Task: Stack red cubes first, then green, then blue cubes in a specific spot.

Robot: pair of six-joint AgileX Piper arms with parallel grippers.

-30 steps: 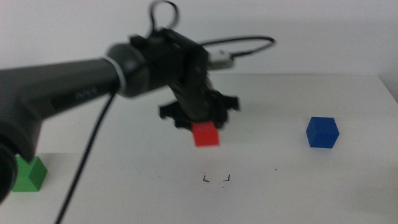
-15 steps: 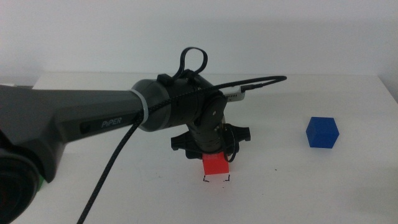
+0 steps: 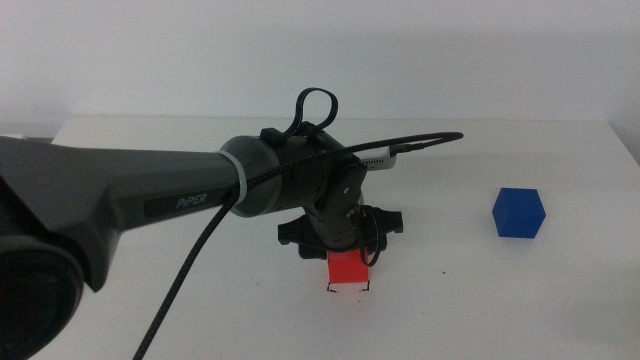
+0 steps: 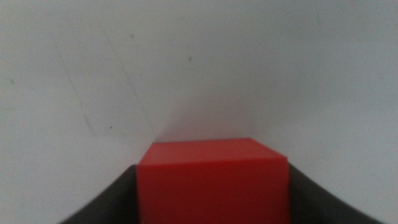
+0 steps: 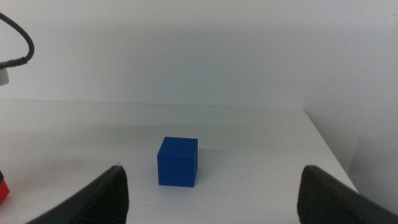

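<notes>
Item: red cube (image 3: 348,270), between my opening left gripper (image 3: 345,262) jaws, on the bracket-marked spot (image 3: 348,292); risk, I judge: brushing it as I pull away could skew it off the marks; right gripper (image 5: 211,186) open, idle, facing blue cube (image 5: 177,161).

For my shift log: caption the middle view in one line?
Left hand sets the red cube on the marked spot; blue cube waits to the right.
</notes>
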